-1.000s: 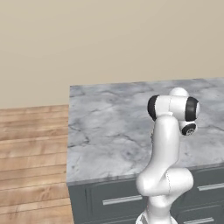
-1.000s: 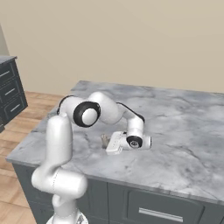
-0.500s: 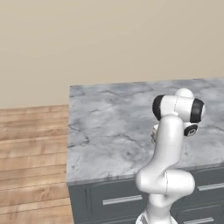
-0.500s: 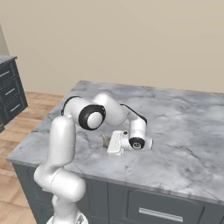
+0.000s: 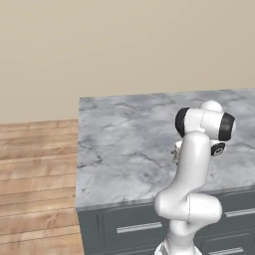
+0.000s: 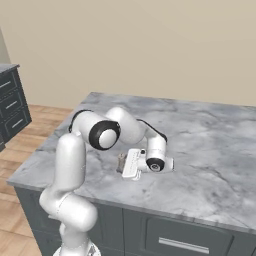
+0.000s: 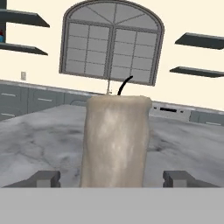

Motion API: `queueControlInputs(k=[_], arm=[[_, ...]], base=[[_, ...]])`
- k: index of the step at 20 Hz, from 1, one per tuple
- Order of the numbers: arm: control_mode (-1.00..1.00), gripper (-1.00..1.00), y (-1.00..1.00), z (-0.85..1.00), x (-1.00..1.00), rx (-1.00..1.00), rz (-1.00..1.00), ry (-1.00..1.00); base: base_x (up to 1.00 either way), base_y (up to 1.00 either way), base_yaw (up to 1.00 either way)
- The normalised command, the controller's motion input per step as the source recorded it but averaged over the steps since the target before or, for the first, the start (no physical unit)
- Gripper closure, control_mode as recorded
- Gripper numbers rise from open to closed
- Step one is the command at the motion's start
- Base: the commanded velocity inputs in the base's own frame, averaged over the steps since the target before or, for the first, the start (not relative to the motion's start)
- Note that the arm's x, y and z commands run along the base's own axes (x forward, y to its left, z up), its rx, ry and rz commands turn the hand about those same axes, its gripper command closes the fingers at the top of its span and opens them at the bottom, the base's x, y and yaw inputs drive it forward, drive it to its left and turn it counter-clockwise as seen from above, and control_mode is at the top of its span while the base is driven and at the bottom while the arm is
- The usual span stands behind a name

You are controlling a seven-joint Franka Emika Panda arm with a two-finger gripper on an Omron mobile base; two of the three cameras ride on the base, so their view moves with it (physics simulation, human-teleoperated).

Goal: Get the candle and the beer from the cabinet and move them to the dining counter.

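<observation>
Left base view: wood floor (image 5: 35, 174) at left, marble dining worktop (image 5: 129, 144) center to right, over dark grey drawers (image 5: 129, 226) with silver bar handles along the bottom. White arm (image 5: 191, 169) rises from lower right and bends over the worktop, covering most of the hand; a small bit of the candle (image 5: 175, 152) shows at the arm's left edge, mid-right of frame.

Right base view: dark drawer unit (image 6: 12, 107) at far left edge, arm at lower left reaching right over the worktop. Candle stands upright on the marble at center, just left of the white hand, near the worktop's front edge. Pincer (image 6: 125, 163) points left at it, low over the surface.

Hand view: slate-grey wall shelves (image 7: 22, 19) upper left, with a bit of blue and red at the far left edge, too small to name. Arched window (image 7: 113, 41) top center, more shelves (image 7: 199, 41) upper right. Candle fills center frame, beige, dark curved wick on top, sitting on the marble. Pincer fingertips (image 7: 43, 178) sit at lower left and lower right, spread wide on either side of the candle, clear gap on both sides, not pinching it.
</observation>
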Motion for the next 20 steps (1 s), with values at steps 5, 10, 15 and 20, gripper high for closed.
queueControlInputs(k=[5, 10, 15, 20], arm=[[-1.0, -1.0, -0.26, 0.0, 0.0, 0.0, 0.0, -0.03], [-1.0, -1.0, -0.38, 0.01, -0.08, 0.0, 0.0, 0.0], [-1.0, -1.0, -0.06, 0.15, -0.36, -0.09, -0.1, -0.01], [-1.0, -1.0, 0.0, 0.28, -0.44, -0.15, -0.33, -0.02]], base=[[0.0, 0.0, 0.0], [0.0, 0.0, 0.0], [0.0, 0.0, 0.0], [0.0, 0.0, 0.0]])
